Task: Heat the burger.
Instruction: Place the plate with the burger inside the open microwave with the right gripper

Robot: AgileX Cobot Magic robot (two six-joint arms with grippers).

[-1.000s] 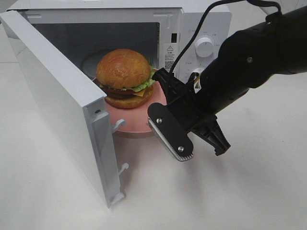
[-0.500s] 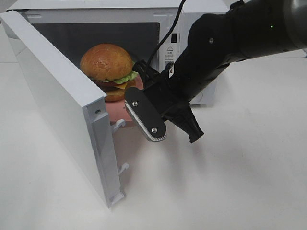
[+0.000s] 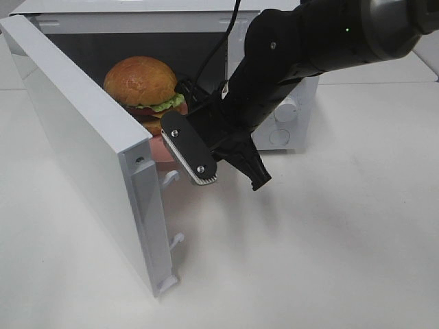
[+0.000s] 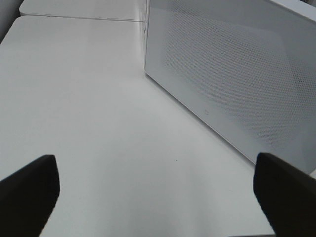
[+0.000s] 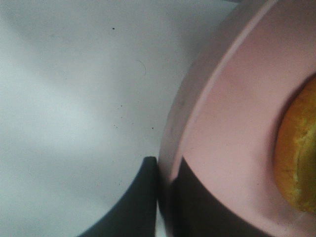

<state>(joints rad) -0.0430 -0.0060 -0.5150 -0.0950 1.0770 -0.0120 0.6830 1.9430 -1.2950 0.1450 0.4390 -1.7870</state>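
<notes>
Quick look from my end. The microwave sits at the back of the white surface with its door swung wide open toward the left side. The burger is on the pink plate, right in the mouth of the oven cavity. From the high camera the door's edge hides its left part. The bun is up and the lettuce, cheese and patty show on the side facing me. I honestly can't tell if the plate is resting on the cavity floor or being carried in the air.

The right pincer is clamped on the plate's rim, with one dark finger on each side of the edge. The wrist camera shows that pretty clearly, with the bun at the edge of the frame. The right arm reaches across from the right, in front of the microwave's control panel and covering part of it.

The left pincer is spread wide with nothing in it. It hangs above bare surface on the outer side of the door, facing the dotted window panel and well apart from the burger.
</notes>
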